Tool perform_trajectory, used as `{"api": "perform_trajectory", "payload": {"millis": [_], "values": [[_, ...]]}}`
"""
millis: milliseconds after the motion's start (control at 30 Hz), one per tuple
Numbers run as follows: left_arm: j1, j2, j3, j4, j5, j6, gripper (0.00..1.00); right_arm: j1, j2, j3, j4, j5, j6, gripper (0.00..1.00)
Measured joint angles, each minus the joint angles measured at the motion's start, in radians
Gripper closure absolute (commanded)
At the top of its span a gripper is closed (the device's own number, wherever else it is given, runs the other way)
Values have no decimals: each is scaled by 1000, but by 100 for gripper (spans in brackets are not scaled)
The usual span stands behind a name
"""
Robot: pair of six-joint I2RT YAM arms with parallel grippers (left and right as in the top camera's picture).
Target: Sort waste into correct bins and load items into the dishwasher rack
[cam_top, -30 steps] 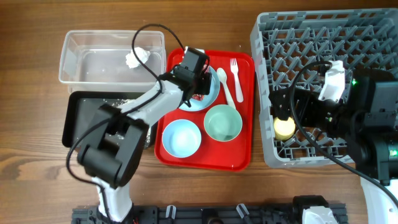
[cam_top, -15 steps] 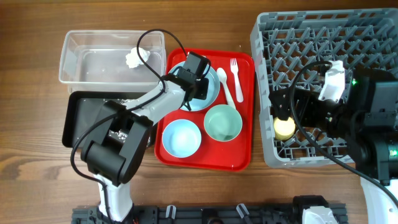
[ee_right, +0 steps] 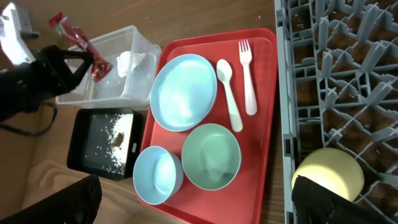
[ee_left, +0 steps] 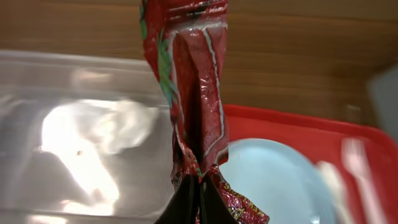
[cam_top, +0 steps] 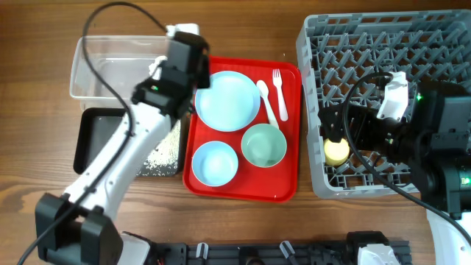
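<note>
My left gripper is shut on the small red snack wrapper, which hangs crumpled from its fingertips. In the overhead view that gripper hovers over the right end of the clear tub, where the white napkin ball lies. The black tray holds rice grains. On the red tray sit the light blue plate, blue bowl, mint bowl, fork and spoon. My right gripper stands open over the yellow cup in the grey rack.
The red tray lies between the two bins and the rack. Black cables loop over the rack's left side and above the left arm. The right arm's body covers the rack's front right part. Bare wooden table shows at the front left.
The left gripper shut on the wrapper on the plate, lifted it and swung left and back to the clear tub. The plate now shows bare. The right arm has not moved.
</note>
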Motion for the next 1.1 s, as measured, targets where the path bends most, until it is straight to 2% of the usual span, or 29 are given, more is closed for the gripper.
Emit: {"api": "perform_trajectory", "payload": {"millis": [33, 67, 133, 233, 300, 333, 367, 533, 667, 833, 1000, 1100], "values": [[33, 20, 0, 2, -10, -1, 32, 0, 0, 0, 0, 0, 0, 0], [69, 48, 0, 4, -18, 5, 27, 0, 0, 0, 0, 0, 0, 0], [130, 95, -2, -8, -8, 2, 21, 0, 0, 0, 0, 0, 0, 0], [142, 79, -3, -53, 36, 2, 14, 0, 0, 0, 0, 0, 0, 0], [134, 29, -3, -93, 61, 3, 10, 0, 0, 0, 0, 0, 0, 0], [129, 1, -3, -116, 69, 3, 4, 0, 0, 0, 2, 2, 0, 0], [113, -90, -3, -153, 80, 3, 0, 0, 0, 0, 2, 3, 0, 0], [33, -370, 1, -304, 88, 3, 0, 0, 2, 0, 15, 9, 34, 0], [-15, -486, 3, -355, 92, 3, 0, 0, 2, 0, 15, 10, 47, 0], [-34, -544, 4, -382, 95, 3, 0, 0, 2, 0, 15, 10, 47, 0], [-34, -547, 5, -518, 87, 3, 0, 0, 2, 0, 15, 10, 47, 0], [-30, -552, -1, -431, 57, 7, 0, 0, 2, 0, 15, 10, 47, 0]]}}
